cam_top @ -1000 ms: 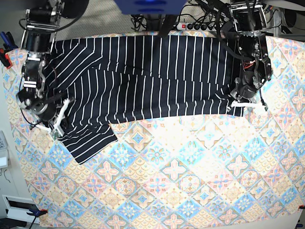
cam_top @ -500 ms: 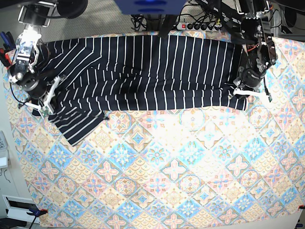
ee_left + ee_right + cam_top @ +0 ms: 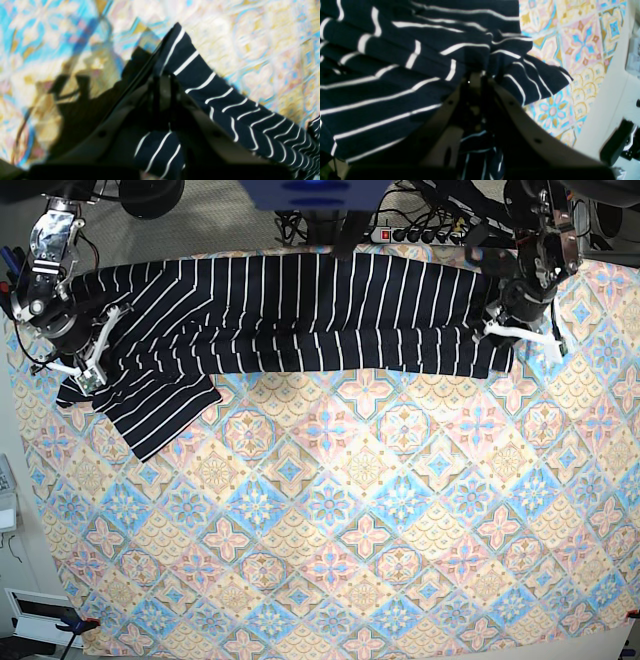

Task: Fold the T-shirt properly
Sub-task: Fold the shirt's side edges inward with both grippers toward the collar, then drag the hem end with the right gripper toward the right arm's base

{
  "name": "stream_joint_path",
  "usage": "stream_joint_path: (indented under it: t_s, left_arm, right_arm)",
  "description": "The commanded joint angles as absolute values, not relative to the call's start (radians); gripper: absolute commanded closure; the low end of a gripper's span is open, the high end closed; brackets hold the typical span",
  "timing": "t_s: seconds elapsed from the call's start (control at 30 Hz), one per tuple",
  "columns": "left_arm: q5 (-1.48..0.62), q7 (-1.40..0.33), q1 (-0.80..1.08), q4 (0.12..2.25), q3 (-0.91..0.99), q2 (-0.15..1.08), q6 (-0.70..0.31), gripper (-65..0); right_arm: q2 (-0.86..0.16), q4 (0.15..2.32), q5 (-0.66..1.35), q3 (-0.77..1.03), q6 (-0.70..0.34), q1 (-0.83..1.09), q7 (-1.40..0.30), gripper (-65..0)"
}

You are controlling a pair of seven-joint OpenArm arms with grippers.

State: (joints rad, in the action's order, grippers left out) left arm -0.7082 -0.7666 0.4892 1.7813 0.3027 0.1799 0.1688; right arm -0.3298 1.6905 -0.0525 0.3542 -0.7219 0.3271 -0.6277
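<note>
1. Shirt (image 3: 290, 315) — a dark garment with thin white stripes, lying as a long folded band across the far part of the desk (image 3: 380, 520). One sleeve (image 3: 160, 415) sticks out from the band's end on the base view's left, pointing toward the near edge.
2. Cloth cover (image 3: 330, 580) — a pastel diamond-patterned sheet spread over the desk, bare below the shirt band.
3. Right arm's fingers (image 3: 88, 370) — at the shirt's end on the base view's left, just above the protruding sleeve. In the right wrist view the fingers (image 3: 476, 82) are pressed together on a bunched fold of the shirt (image 3: 395, 75), with striped fabric draping to both sides of the pinch point.
4. Left arm's fingers (image 3: 520, 335) — at the opposite end of the band, on the base view's right, by the shirt's near corner. In the left wrist view the fingers (image 3: 162, 87) are pinching the shirt's edge (image 3: 225, 100); a pointed corner of fabric rises above the tips, and the rest trails off toward the lower right of that view.
5. Shadow (image 3: 82, 105) — a dark outline cast on the patterned cover beside the left arm's pinch.
6. Power strip (image 3: 410, 235) — with cables, beyond the far edge of the desk.
</note>
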Motion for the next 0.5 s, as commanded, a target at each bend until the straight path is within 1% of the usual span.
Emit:
stream_joint_path:
  t_s: [0.0, 0.1, 0.33, 0.4, 0.47]
  left_arm:
    - [-0.690, -0.740, 0.487, 1.776, 0.311, 0.191, 0.179, 0.0]
    - [-0.688, -0.740, 0.487, 1.741, 0.309, 0.191, 0.179, 0.0]
    - [-0.680, -0.742, 0.460, 1.736, 0.309, 0.189, 0.179, 0.0]
    - [-0.679, -0.771, 0.443, 1.725, 0.309, 0.189, 0.179, 0.0]
    - [-0.687, -0.814, 0.420, 1.698, 0.314, 0.189, 0.179, -2.2]
  right_arm:
    - [-0.351, 1.701, -0.068, 0.361, -0.698, 0.321, -0.625, 0.0]
    - [-0.348, 1.702, -0.068, 0.360, -0.698, 0.321, -0.625, 0.0]
    - [-0.348, 1.701, -0.073, 0.358, -0.698, 0.323, -0.625, 0.0]
    - [-0.348, 1.701, -0.073, 0.358, -0.698, 0.337, -0.645, 0.0]
    - [-0.348, 1.705, -0.073, 0.364, -0.698, 0.340, -0.661, -1.9]
